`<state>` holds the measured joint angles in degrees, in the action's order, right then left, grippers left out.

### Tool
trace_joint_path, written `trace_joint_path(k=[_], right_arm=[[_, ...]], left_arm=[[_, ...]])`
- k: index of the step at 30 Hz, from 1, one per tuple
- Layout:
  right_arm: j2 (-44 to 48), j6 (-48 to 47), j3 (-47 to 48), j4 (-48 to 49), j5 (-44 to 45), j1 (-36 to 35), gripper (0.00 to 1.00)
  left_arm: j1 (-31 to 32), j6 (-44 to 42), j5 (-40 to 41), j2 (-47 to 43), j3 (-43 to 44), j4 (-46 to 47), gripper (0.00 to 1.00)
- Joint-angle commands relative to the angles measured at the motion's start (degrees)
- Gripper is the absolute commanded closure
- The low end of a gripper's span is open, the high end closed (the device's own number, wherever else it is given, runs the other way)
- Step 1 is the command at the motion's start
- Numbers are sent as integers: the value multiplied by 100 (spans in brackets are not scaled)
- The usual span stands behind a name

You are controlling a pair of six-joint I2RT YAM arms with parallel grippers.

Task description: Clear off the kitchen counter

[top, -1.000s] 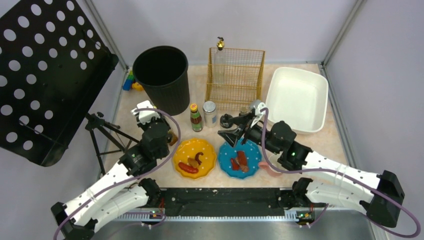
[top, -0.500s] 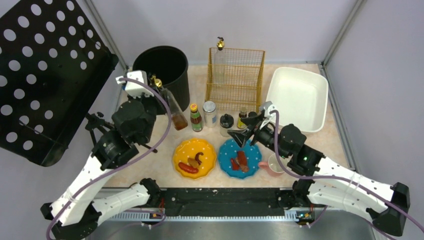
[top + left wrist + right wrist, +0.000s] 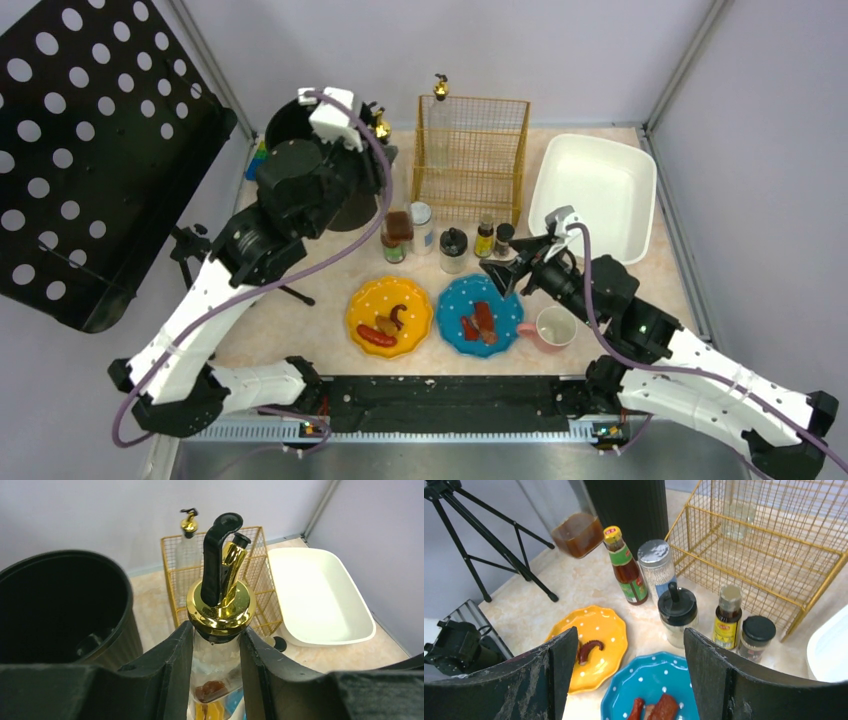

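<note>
pourer bottle lifted higher, right hand retreated

Robot lab cell dressed as kitchen: plain grey panel walls, metal frame rails, tripod at left, perforated black board upper left, marbled kitchen counter.

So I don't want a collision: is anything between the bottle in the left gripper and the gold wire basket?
Nothing visible does. The bottle hangs off the kitchen counter in the left gripper, beside the wire basket on its left. Another pourer bottle stands at the basket's back-left corner.
</note>
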<state>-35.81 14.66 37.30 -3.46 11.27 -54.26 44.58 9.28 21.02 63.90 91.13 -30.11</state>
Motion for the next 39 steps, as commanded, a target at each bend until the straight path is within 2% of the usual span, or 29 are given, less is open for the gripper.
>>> trace_joint_path(k=[1,9,14,20,31,36,39], right_arm=[[369,236,111,-502,130,-63,24],[1244,412,-26,-949,367,-62,26],[1814,414,-260,-804,131,-61,26],[2210,548,-588,-479,-141,-66,26],[2585,841,-1111,-94,-257,-59,32],[2610,663,-922,-497,-379,-63,33],[2746,716,-955,-651,-530,-63,33]], left_arm=[[-2,-328,-655,450,899,1028,100],[-5,-392,-1239,1401,1449,1486,100],[-44,-405,-1544,1971,1638,1997,100],[-112,-465,-1821,2847,2397,2242,100],[-530,-620,-1824,4140,3521,2859,100],[-736,-690,-1979,4601,3756,3470,100],[-896,-586,-2071,5001,4266,3518,100]])
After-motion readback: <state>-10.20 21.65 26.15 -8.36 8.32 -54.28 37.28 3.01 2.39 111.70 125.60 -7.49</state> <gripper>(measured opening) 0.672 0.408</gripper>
